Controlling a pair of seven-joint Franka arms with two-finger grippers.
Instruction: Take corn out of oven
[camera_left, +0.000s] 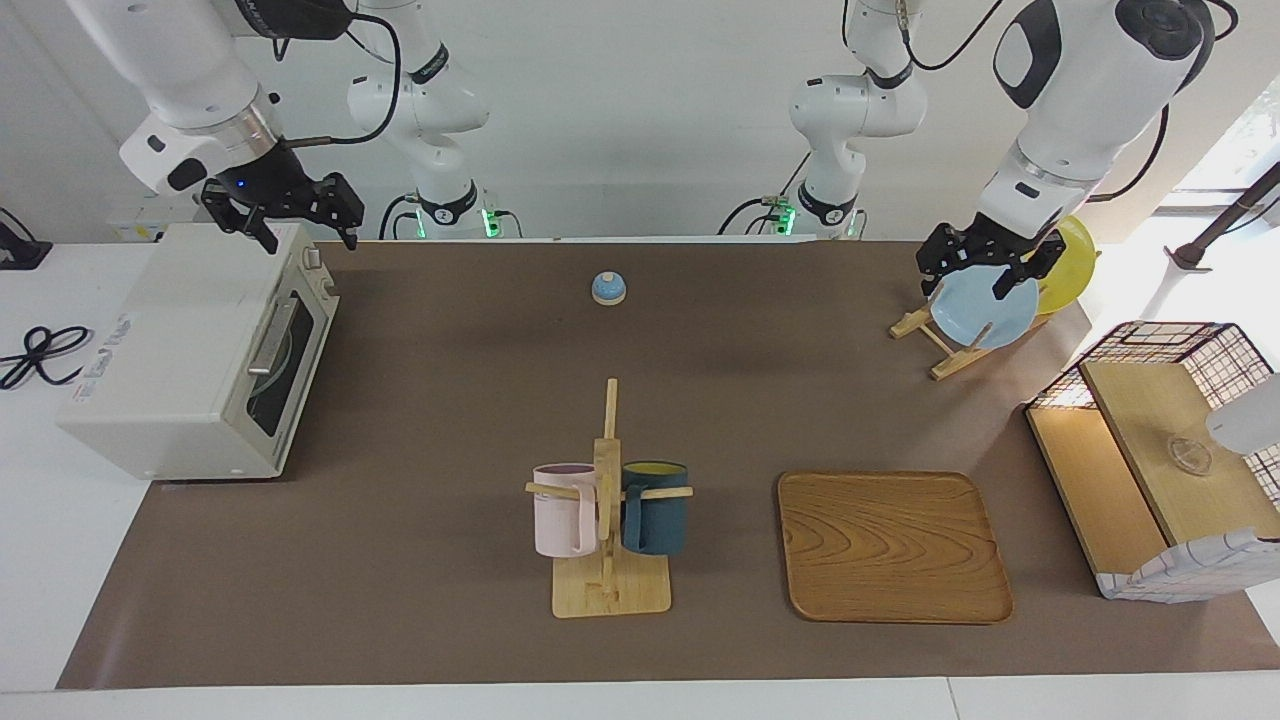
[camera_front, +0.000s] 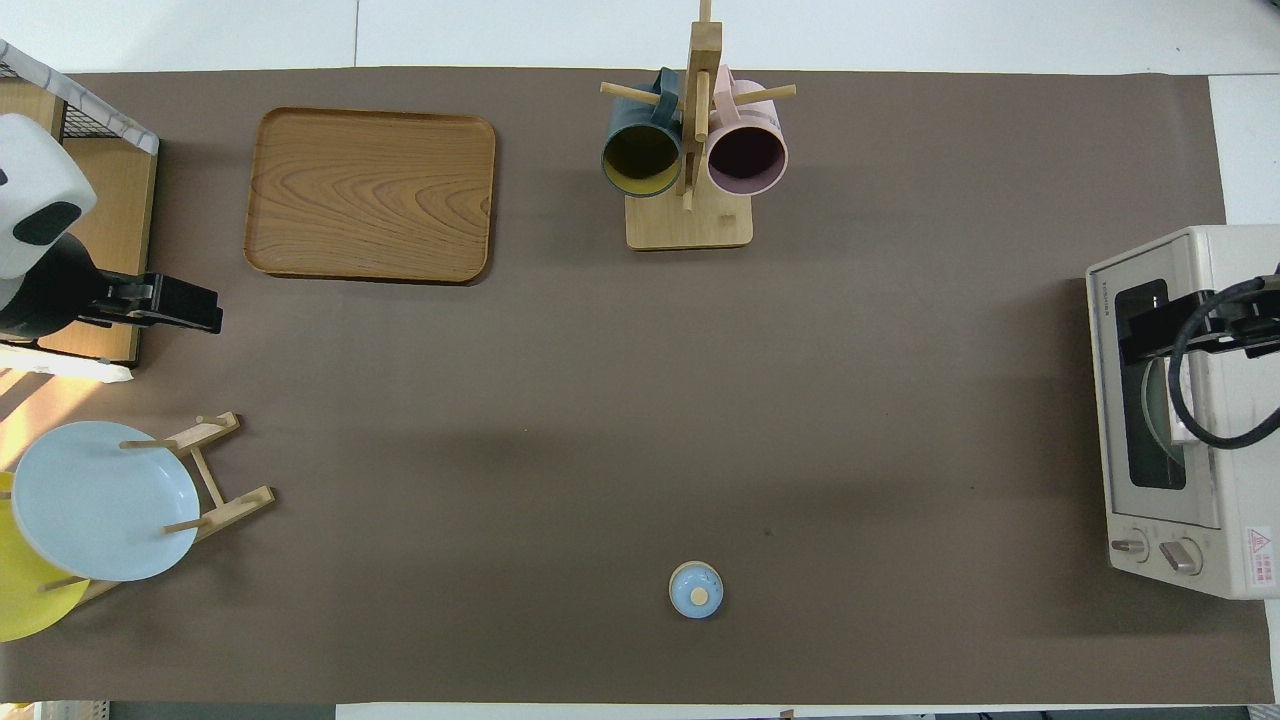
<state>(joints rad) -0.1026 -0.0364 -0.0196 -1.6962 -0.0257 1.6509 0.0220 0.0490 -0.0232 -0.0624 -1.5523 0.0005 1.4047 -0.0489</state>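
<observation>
The off-white oven (camera_left: 180, 350) stands at the right arm's end of the table with its dark glass door (camera_left: 290, 345) closed; it also shows in the overhead view (camera_front: 1200, 560). Through the glass I see the rim of a pale plate (camera_front: 1153, 408). The corn is hidden. My right gripper (camera_left: 305, 225) hangs open and empty just above the oven's top, at the door edge; in the overhead view the right gripper (camera_front: 1165, 335) covers part of the door. My left gripper (camera_left: 985, 275) is open and empty over the mat near the wooden tray.
A wooden rack (camera_left: 945, 350) holds a pale blue plate (camera_left: 985, 310) and a yellow plate (camera_left: 1070, 265). A small blue bell (camera_left: 608, 288), a mug tree (camera_left: 608, 500) with a pink and a dark blue mug, a wooden tray (camera_left: 890, 545) and a wire-framed wooden shelf (camera_left: 1150, 450) stand on the brown mat.
</observation>
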